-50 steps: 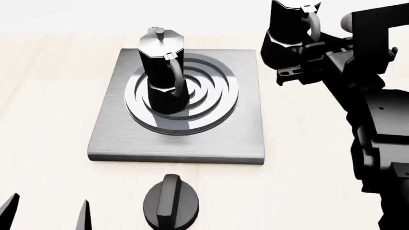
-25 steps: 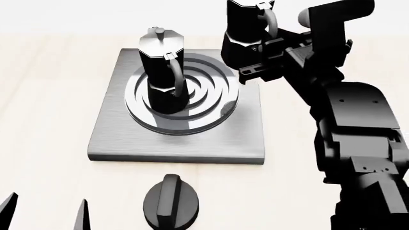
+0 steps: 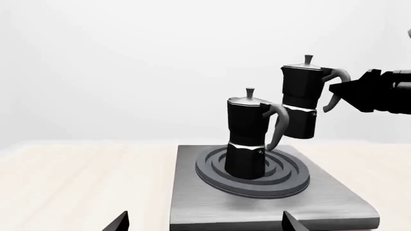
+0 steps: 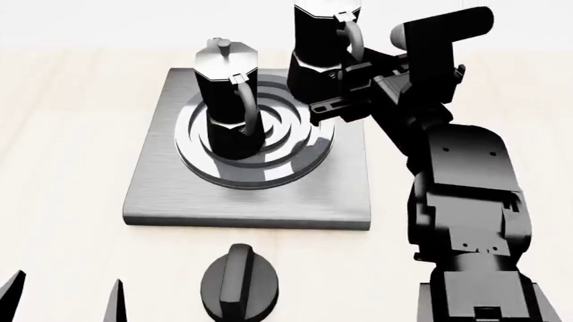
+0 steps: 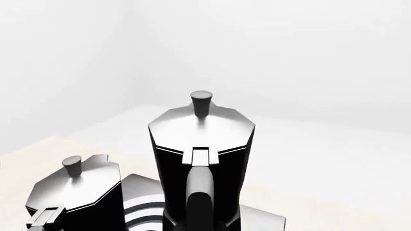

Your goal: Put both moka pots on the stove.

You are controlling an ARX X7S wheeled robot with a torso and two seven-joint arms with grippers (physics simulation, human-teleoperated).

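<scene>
step: pot #2 of 2, carry phase. I've got it in the air w/ the right arm; set-down not done yet.

pot 1 (image 4: 228,100): already standing upright on the stove (image 4: 161,194), roughly mid-burner, handle toward the stove's near edge.

pot 2 (image 4: 318,60): held up off the plate, hanging over the stove's far right corner area. From the left wrist view it's clearly higher than pot 1 and not touching it, upright, handle facing the arm.

right gripper (image 4: 345,90): clamped on pot 2 at the handle side, afaict around the waist/handle. Exact finger contact is buried in black-on-black, but the pot is airborne so it's obv being gripped.

left gripper (image 4: 63,295): only two fingertips poke in at the bottom of the head view, set apart w/ nothing between them, so spread and idle.

knob (image 4: 240,282): black round dial on the bench just off the stove's near edge. Not my concern.

next move, imo: needs a bit more travel inward toward pot 1, then straight down onto the burner right of pot 1. Burner ring is free on the right, so pot 2 prob lands on the ring beside pot 1.

watch for: bumping pot 1 on the way down. Keep it vertical, release only once the base sits flat.
</scene>
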